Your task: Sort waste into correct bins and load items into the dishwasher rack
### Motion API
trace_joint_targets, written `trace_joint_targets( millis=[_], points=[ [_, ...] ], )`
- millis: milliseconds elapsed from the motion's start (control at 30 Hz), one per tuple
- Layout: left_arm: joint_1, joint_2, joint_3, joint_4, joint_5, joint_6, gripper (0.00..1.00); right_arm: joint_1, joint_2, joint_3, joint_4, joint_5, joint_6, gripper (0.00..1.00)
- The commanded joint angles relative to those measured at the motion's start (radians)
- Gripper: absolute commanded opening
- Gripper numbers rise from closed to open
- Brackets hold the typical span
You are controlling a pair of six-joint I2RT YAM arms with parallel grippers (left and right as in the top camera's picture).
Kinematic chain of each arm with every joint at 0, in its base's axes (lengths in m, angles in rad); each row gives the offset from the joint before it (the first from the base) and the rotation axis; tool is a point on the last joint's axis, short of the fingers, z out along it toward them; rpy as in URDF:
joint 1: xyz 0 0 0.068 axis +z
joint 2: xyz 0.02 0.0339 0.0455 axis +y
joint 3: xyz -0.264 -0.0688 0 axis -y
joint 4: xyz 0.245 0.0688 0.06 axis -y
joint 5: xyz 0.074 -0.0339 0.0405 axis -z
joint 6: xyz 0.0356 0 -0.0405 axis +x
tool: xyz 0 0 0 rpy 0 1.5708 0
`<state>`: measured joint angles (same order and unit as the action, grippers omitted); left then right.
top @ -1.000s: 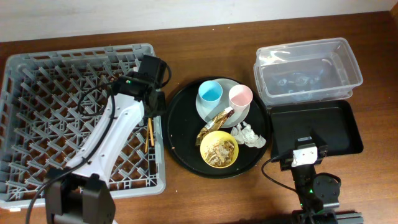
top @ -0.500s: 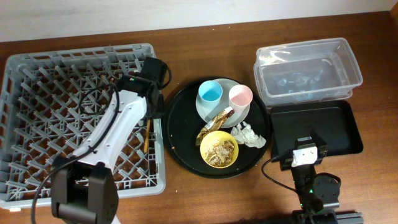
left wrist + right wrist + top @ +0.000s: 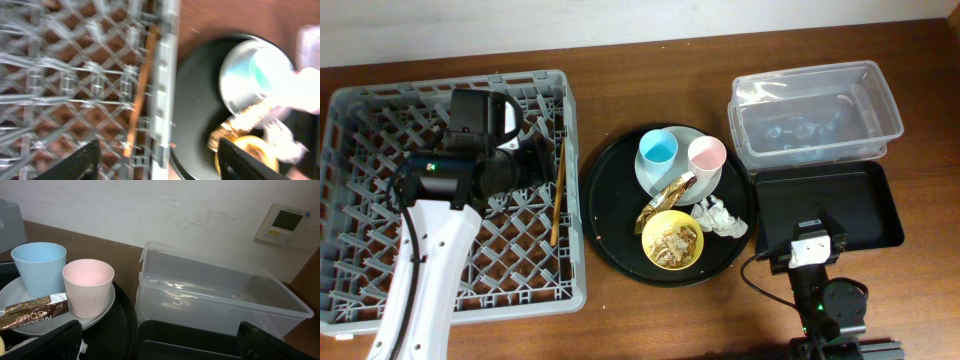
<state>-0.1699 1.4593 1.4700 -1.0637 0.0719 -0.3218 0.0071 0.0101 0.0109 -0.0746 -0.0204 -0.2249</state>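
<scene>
One dishwasher rack (image 3: 450, 80), a grey crate with a pegged lattice floor, fills the left of the table as I see it from overhead. My left arm reaches over the rack. The left gripper (image 3: 159, 145) has its two fingers spread wide with nothing between them. The chopsticks (image 3: 557, 195) lie inside the rack, along its right wall. They lie so close together that I cannot count them apart.

One round black tray (image 3: 610, 230) sits just right of the rack and holds most of the task's things. I count one pale grey plate (image 3: 650, 180) at the back of the tray. Two cups stand upright on the plate, a blue cup (image 3: 658, 150) to the left and a pink cup (image 3: 707, 154) to the right. One gold wrapper (image 3: 667, 198) slants from the plate down to one yellow bowl (image 3: 646, 240). The bowl holds a heap of brownish food scraps (image 3: 673, 240). One crumpled white napkin (image 3: 722, 216) lies just right of the bowl.

Two bins stand at the far right: one clear tub (image 3: 810, 72) at the back and one shallow black tray (image 3: 860, 200) in front of it. The right gripper (image 3: 160, 327) is spread open and grips nothing.
</scene>
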Motion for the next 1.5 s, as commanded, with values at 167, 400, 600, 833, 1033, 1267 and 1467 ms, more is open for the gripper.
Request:
trace_joint_targets(
  millis=[167,400,600,833,1033,1267,1467],
  points=[
    [0.001,-0.003,-0.001,-0.015,0.175,0.069,0.99,-0.007,-0.006,0.027,0.106,-0.138,0.155,0.99],
    [0.001,-0.003,-0.001,-0.015,0.175,0.069,0.99,-0.008,0.304,0.678,-0.507,-0.138,0.24,0.99],
    [0.001,-0.003,-0.001,-0.015,0.175,0.069,0.99,-0.007,0.934,1.39,-1.188,-0.235,0.238,0.99],
    [0.001,-0.003,-0.001,-0.015,0.175,0.069,0.99,0.039,1.209,1.382,-1.306,-0.358,0.286,0.49],
    [0.001,-0.003,-0.001,-0.015,0.175,0.069,0.99,0.219,1.263,1.124,-1.08,-0.09,0.393,0.48],
    [0.001,-0.003,-0.001,-0.015,0.175,0.069,0.99,0.276,1.419,1.01,-0.868,-0.019,0.404,0.56],
    [0.001,-0.003,-0.001,-0.015,0.175,0.069,0.99,0.276,1.619,1.01,-0.764,-0.028,0.425,0.56]
  ],
)
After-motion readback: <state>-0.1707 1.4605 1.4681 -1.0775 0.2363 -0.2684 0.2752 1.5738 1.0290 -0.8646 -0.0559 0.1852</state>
